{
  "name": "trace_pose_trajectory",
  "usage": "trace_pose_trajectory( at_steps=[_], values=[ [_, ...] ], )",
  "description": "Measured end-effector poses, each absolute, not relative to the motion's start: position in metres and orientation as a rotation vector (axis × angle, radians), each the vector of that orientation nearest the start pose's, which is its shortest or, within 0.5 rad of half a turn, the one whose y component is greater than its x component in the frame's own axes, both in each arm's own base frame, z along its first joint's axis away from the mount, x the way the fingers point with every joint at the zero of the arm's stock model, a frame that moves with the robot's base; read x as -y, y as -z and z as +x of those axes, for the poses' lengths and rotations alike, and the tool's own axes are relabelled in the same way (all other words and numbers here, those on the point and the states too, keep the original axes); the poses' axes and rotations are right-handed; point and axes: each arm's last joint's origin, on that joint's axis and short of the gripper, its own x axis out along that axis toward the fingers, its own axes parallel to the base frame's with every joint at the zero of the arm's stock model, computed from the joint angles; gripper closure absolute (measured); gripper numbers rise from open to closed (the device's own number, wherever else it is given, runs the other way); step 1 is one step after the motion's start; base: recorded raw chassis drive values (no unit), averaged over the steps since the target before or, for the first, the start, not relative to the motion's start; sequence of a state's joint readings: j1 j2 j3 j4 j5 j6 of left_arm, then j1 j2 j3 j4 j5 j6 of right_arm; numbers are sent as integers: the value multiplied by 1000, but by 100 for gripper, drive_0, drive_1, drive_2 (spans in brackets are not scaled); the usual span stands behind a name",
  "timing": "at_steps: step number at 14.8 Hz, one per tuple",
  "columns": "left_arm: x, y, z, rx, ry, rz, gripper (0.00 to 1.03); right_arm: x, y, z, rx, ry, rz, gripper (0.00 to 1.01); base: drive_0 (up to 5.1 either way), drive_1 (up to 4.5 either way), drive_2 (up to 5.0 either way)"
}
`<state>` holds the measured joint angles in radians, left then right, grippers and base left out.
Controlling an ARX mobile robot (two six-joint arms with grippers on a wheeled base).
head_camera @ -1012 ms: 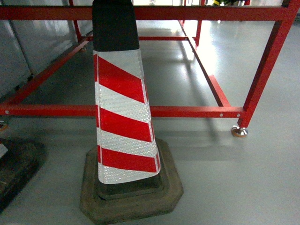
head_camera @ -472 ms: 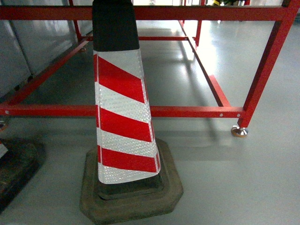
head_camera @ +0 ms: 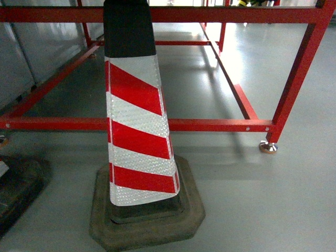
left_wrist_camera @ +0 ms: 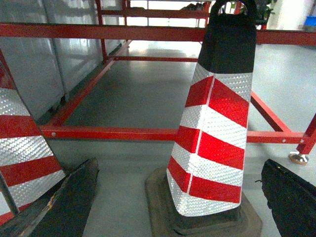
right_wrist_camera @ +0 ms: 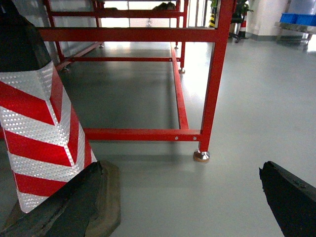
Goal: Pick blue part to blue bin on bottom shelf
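Nothing of the task done, judging by these views: no blue part, no blue bin on a roller shelf, no bottom shelf of steel anywhere close. Only some blue bins [right_wrist_camera: 297, 19] far off at the top right corner of the right wrist view, too small to tell whether any is the target. So the whole job remains: finding the part, taking it, carrying it, setting it down.

Left gripper [left_wrist_camera: 177, 207] spread wide, dark fingers [left_wrist_camera: 69, 197] at the lower corners of its view, nothing between them but floor and cone. Right gripper [right_wrist_camera: 182, 202] likewise wide apart, empty.

Directly ahead, a red-and-white striped cone [head_camera: 137, 126] on a heavy rubber base [head_camera: 147, 223], standing just in front of the low front rail of a red steel frame [head_camera: 210, 125]. A second cone [left_wrist_camera: 19, 143] at the left edge of the left wrist view. Frame post and levelling foot [head_camera: 268, 147] to the right. Forward way blocked by cone and rail; open grey floor [right_wrist_camera: 256, 108] to the right of the post, probably the freest room for turning the base.
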<state>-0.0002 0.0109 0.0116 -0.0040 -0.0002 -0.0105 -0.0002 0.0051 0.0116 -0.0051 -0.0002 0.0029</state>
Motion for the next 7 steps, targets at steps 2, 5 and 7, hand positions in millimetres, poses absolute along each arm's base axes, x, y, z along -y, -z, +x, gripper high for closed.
trace_pose_trajectory(
  at_steps=[2, 5, 7],
  values=[
    [0, -166, 98, -4, 0, -10, 5, 0, -166, 97, 0, 0, 3, 3, 0, 0, 0],
    [0, -166, 98, -5, 1, -10, 5, 0, -167, 97, 1, 0, 2, 3, 0, 0, 0],
    [0, -166, 98, -5, 1, -10, 5, 0, -167, 97, 1, 0, 4, 3, 0, 0, 0]
  ],
)
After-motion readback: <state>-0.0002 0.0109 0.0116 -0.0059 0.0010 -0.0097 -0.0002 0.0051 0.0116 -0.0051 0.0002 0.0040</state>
